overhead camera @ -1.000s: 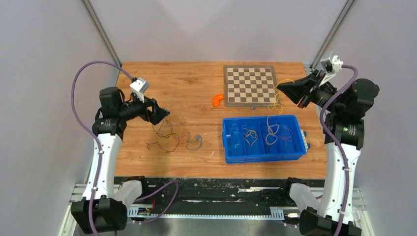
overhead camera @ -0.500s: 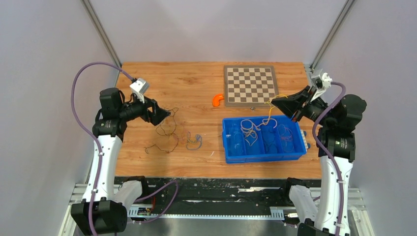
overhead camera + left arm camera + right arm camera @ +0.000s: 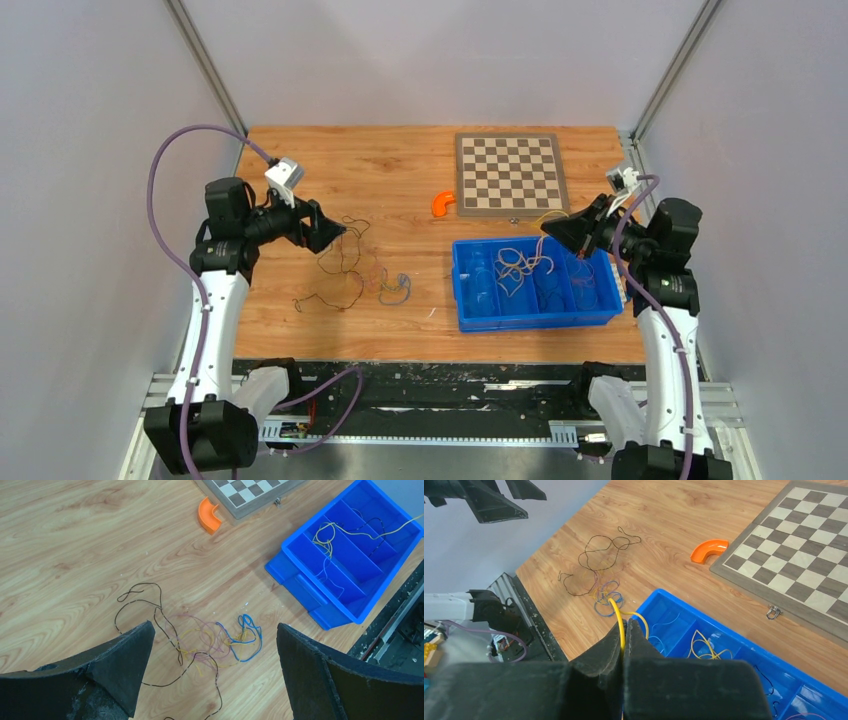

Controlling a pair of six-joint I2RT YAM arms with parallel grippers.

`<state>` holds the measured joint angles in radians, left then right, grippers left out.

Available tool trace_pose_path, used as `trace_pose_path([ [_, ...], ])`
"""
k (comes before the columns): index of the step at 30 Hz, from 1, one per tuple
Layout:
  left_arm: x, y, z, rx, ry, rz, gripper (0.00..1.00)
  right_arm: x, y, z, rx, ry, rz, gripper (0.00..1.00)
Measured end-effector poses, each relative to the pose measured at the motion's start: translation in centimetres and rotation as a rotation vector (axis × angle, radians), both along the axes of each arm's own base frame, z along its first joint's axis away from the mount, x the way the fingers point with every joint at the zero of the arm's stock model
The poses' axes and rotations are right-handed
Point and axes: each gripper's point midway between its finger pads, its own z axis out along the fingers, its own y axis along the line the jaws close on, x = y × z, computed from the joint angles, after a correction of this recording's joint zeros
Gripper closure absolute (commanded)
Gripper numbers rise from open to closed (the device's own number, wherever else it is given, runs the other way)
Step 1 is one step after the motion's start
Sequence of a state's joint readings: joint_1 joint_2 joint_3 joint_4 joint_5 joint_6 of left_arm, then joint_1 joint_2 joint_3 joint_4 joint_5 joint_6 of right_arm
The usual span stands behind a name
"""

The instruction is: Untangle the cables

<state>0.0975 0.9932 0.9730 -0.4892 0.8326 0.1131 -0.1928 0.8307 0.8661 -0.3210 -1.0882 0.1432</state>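
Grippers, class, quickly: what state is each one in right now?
Left gripper: open, holding nothing.
Right gripper: closed on a yellow cable.

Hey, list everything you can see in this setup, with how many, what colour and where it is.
table: one, light wood, under everything
chessboard: one, brown and cream, far side of the table
curved piece: one, orange, by the chessboard's near left corner
bin: one, blue, divided into compartments, near right of the table
loose cables: several, black, yellow, purple and blue, tangled on the table left of the bin
binned cables: several, yellow, black and blue among them, in the bin's compartments
yellow cable: one, leading from the right gripper into the bin
left gripper: one, black, open above the loose cables
right gripper: one, black, shut on the yellow cable, over the bin
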Motion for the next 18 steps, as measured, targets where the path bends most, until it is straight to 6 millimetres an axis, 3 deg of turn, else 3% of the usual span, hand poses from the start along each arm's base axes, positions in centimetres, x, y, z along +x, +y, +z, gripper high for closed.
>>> trace_pose_path([
  [3, 0.1, 0.0, -0.2, -0.002, 0.007, 0.004, 0.0, 0.3, 0.5, -0.6, -0.029, -0.013, -0.005, 1.0],
  [6, 0.2, 0.0, -0.4, -0.005, 0.015, 0.007, 0.0, 0.7, 1.2, -2.6, -0.077, -0.006, -0.012, 1.0],
  [14, 0.3, 0.2, -0.5, -0.005, 0.021, 0.017, 0.0, 2.3, 1.5, -12.7, -0.26, 0.143, -0.065, 1.0],
  [18, 0.4, 0.3, -0.6, 0.0, 0.022, 0.025, 0.0, 3.4, 1.1, -15.8, -0.343, 0.164, -0.09, 1.0],
])
